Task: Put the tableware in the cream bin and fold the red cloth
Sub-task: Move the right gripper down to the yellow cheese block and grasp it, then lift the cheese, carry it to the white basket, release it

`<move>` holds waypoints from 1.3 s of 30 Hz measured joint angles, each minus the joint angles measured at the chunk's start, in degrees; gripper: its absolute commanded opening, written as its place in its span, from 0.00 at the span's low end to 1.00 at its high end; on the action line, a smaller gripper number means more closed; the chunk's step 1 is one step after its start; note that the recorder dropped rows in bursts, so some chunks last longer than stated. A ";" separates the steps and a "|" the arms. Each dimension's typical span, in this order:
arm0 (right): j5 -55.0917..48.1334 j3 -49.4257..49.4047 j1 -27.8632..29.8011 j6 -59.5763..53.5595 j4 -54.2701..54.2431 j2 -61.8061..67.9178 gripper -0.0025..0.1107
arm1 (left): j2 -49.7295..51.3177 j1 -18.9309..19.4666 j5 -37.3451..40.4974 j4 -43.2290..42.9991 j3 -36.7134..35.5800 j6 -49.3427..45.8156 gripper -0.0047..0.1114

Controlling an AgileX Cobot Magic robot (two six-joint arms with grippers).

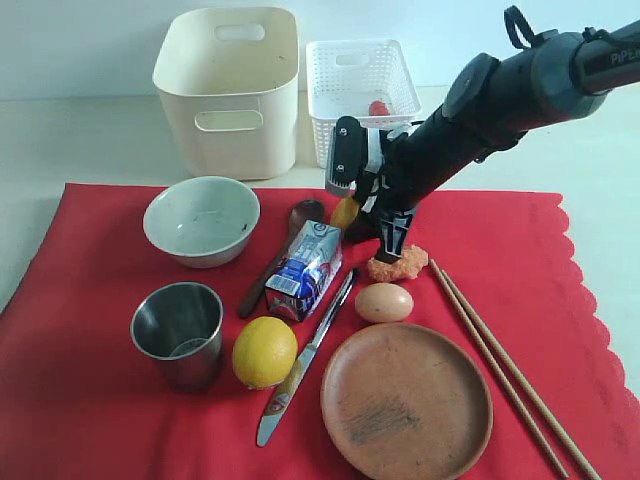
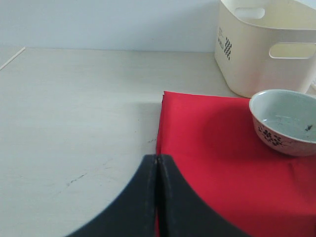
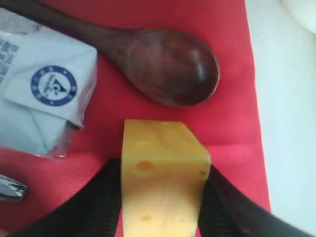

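The red cloth [image 1: 90, 400] carries the pale bowl [image 1: 201, 220], steel cup [image 1: 178, 332], wooden spoon [image 1: 280, 255], table knife [image 1: 305, 357], brown plate [image 1: 405, 400] and chopsticks [image 1: 510, 375]. The cream bin [image 1: 228, 90] stands behind the cloth. My right gripper [image 1: 350, 215] is shut on a yellow cheese wedge [image 3: 163, 168], just beside the spoon's bowl [image 3: 163, 64]. In the left wrist view my left gripper [image 2: 157, 163] is shut and empty, over the cloth's [image 2: 222, 163] edge, with the bowl [image 2: 286, 121] and bin [image 2: 261, 49] beyond it.
A milk carton [image 1: 305, 270], lemon [image 1: 264, 351], egg [image 1: 384, 302] and an orange-brown food piece [image 1: 397, 265] lie among the tableware. A white lattice basket [image 1: 360, 85] beside the bin holds a small red item [image 1: 378, 107]. Bare table [image 2: 74, 123] lies off the cloth's left edge.
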State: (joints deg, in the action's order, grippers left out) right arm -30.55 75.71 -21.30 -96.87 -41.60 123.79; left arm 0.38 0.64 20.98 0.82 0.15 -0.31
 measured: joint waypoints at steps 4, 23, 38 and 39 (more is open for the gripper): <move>0.00 0.00 0.00 0.00 0.00 0.00 0.02 | 0.00 0.00 0.00 0.00 0.00 0.00 0.04; 4.53 0.00 0.00 14.63 1.47 -9.58 0.02 | 0.00 0.00 0.00 0.00 0.00 0.00 0.04; 22.11 2.86 0.00 16.53 -16.60 -14.03 0.02 | 0.00 0.00 0.00 0.00 0.00 0.00 0.04; 22.27 3.95 0.00 16.53 -17.46 -13.43 0.02 | 0.00 0.00 0.00 0.00 0.00 0.00 0.04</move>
State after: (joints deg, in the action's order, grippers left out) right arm -8.28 79.65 -21.30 -80.33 -59.06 110.35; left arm 0.38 0.64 20.98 0.82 0.15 -0.31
